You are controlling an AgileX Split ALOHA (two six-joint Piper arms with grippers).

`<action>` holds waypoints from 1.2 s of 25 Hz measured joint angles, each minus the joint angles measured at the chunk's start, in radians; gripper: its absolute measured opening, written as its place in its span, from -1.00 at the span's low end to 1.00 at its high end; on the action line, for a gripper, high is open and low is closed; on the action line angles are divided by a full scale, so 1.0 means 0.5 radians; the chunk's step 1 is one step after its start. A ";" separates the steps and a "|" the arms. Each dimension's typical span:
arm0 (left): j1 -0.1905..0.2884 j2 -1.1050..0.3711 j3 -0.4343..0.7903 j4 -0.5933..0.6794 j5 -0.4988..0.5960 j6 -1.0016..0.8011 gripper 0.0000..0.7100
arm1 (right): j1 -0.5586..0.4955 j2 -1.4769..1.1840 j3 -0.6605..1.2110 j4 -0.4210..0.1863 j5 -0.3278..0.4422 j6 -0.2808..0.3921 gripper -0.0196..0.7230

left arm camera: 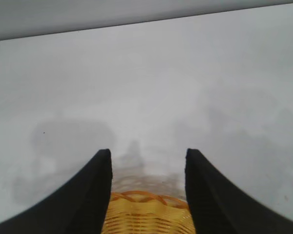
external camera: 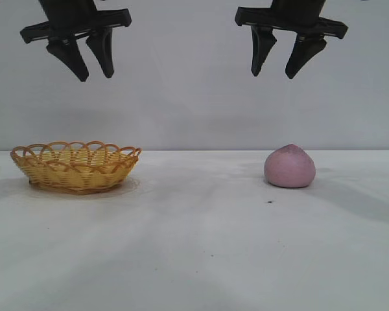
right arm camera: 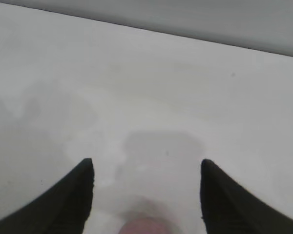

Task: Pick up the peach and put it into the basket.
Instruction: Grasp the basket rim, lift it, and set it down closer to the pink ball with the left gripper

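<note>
Peach (external camera: 290,166) on the white desk (external camera: 194,246), over toward the right edge, upright with its pointed top up — untouched, nothing against it. Basket (external camera: 76,166) toward the left edge, well apart from the peach, sitting flat, no fruit visible inside.

Left pincer (external camera: 87,61) high above the basket, clear of it, jaws parted to a middling gap and holding nothing. From the left wrist view, part of the basket rim (left arm camera: 146,200) just visible between the two dark fingers (left arm camera: 90,195), bare desk beyond.

Right pincer (external camera: 279,59) high above the desk, roughly over the peach, jaws spread a little wider than the left and likewise empty. In the right wrist view, a blurred pink sliver of the peach (right arm camera: 145,226) between the fingers (right arm camera: 78,195) — far below them, not in contact.

A few small dark specks on the desk in front of the peach.
</note>
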 joint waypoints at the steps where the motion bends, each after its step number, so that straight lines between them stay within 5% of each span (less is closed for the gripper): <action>1: 0.000 0.000 0.000 0.000 0.000 0.000 -0.02 | 0.000 0.000 0.000 0.000 0.000 0.000 0.27; 12: 0.004 0.000 -0.003 0.000 0.138 0.144 -0.02 | 0.000 0.000 0.000 0.000 0.003 0.000 0.27; 22: 0.270 0.161 -0.012 0.012 0.599 0.468 -0.02 | 0.000 0.000 0.000 0.000 0.030 0.000 0.27; 30: 0.281 0.335 -0.012 -0.007 0.601 0.489 -0.02 | 0.000 0.000 0.000 0.000 0.031 -0.003 0.27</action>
